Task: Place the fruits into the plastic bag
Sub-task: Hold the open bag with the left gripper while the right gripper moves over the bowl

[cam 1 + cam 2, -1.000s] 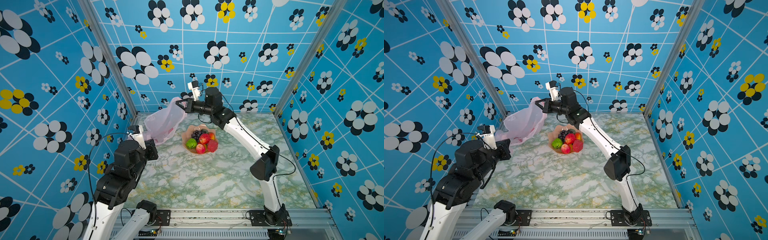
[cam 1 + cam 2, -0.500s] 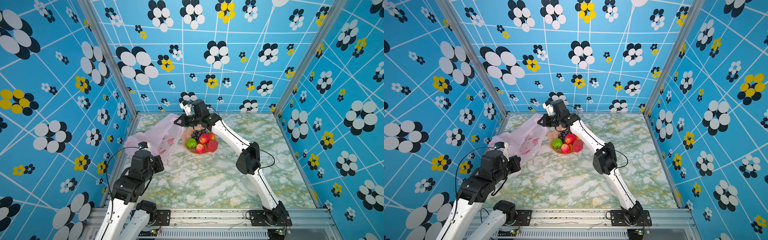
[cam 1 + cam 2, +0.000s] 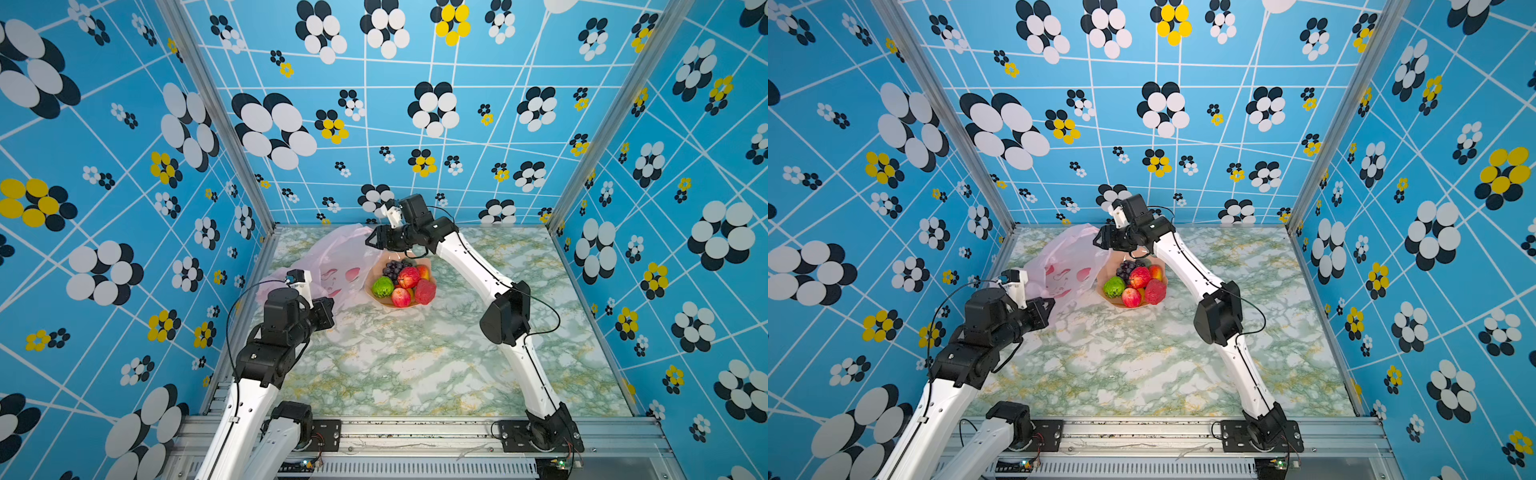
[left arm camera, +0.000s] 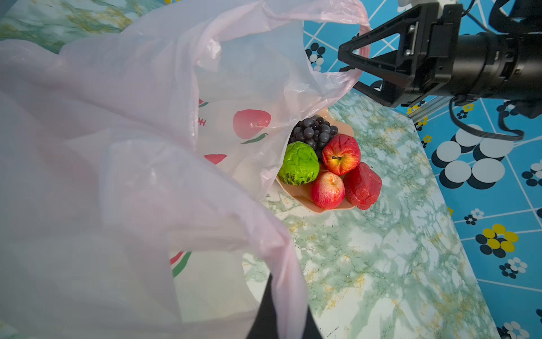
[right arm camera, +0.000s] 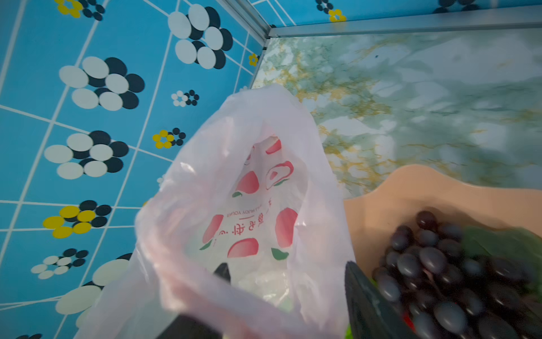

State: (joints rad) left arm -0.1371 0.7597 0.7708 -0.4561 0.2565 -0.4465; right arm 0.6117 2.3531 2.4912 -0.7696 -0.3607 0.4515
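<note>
Sagging crinkly translucent plastic bag (image 4: 117, 146) beside scalloped bowl (image 4: 299, 192) of bumpy fruits (image 4: 328, 158)

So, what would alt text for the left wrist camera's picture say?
A pale-pink bag fills most of the frame, beside a bowl of toy fruits on a marbled table. The right gripper, open, is at the bag's handle.

This is a robot test cell in a lab, not a home. A marble-patterned worktop (image 3: 415, 365) is boxed in by blue flower-printed wall panels (image 3: 124, 166) (framed by bare aluminium posts (image 3: 219, 116)). The left arm (image 3: 249, 411) and right arm (image 3: 532, 374) are bolted to a slotted metal rail (image 3: 415, 428) along the front.
</note>
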